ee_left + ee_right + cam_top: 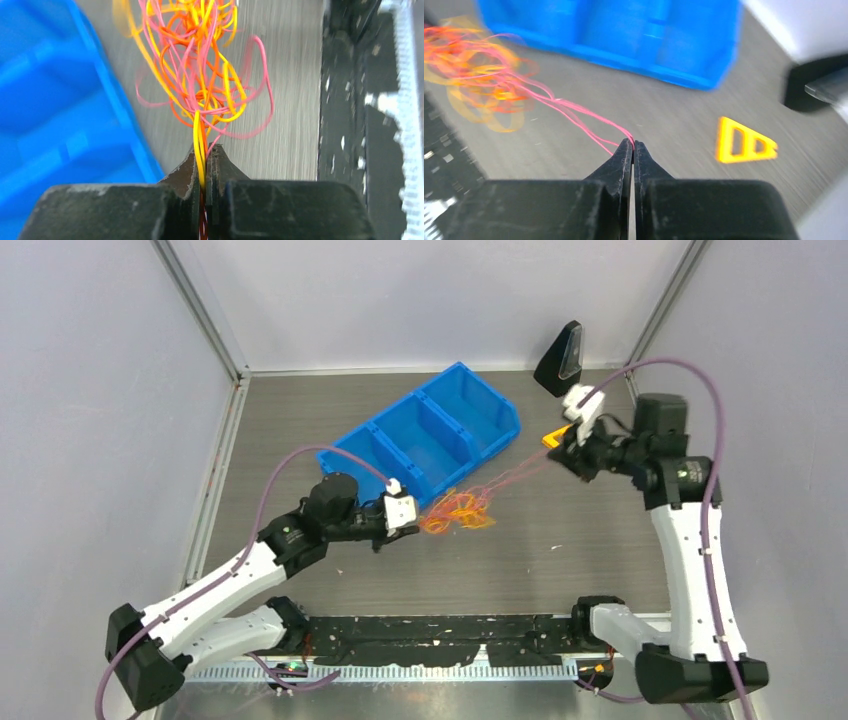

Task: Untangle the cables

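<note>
a: where's the tangle?
b: the cables point(458, 510) bunch just off the left gripper point(414, 522); thin pink strands stretch from there to the right gripper point(558, 456).
a: and the blue bin point(430, 430)?
b: just beyond the left gripper, left of the right one.

I have the left arm point(228, 583) stretched low and forward from its base, with the forearm nearly level. The left gripper point(206, 151) is pinched tight on the cables point(199, 131), yellow and orange strands running down between its fingertips. The right arm point(692, 560) stands tall, bent at the top with the wrist turned left. The right gripper point(633, 145) has its jaws pressed together, nipping pink strands at the very tip.
</note>
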Controlling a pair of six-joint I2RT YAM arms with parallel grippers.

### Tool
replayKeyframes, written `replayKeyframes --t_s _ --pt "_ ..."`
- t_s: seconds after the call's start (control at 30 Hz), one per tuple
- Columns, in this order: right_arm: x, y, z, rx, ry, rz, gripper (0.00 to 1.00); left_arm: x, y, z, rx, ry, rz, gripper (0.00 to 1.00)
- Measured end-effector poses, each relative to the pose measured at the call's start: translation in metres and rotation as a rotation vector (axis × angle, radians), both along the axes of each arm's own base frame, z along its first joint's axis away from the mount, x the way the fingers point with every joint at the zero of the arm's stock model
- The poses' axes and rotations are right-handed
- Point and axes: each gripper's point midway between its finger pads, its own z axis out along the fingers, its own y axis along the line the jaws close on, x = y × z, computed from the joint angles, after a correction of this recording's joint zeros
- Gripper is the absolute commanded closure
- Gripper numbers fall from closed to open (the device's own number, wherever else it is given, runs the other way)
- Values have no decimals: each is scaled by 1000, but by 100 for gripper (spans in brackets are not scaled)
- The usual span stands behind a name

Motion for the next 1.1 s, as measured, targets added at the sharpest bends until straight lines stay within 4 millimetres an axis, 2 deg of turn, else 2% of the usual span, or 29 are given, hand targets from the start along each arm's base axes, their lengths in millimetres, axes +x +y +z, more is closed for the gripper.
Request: replayKeyframes --t_s 0.03,0.13,0.2,0.3,0.53,0.67,0.73,0.9,0.93,1.0,1.1 --pt "10 -15 7 1 -19 -60 95 2 5 -5 14 5 15 100" --pt "30 -53 19 11 -35 -195 95 3 36 -40 135 38 54 100" --pt "39 -73 19 5 -36 -256 95 -1 52 -51 190 60 70 100" --pt "51 -100 11 -11 -18 -330 95 -13 69 -56 232 76 71 100" --pt "58 -129 -21 -51 49 -402 94 -30 80 -64 276 117 36 100" --pt "65 -141 -26 -64 64 -441 95 -33 82 -75 318 146 19 100" --pt "72 -156 -22 -62 68 -482 95 -35 86 -83 359 157 5 100" --pt "102 -223 11 -60 1 -650 95 -48 108 -109 445 120 -39 100" --pt "106 -231 14 -58 -7 -668 95 -51 113 -113 458 109 -45 100" --pt "107 -241 16 -53 -8 -697 94 -55 120 -121 480 97 -52 100" --pt "109 -242 15 -32 3 -710 94 -57 127 -129 517 88 -64 100"
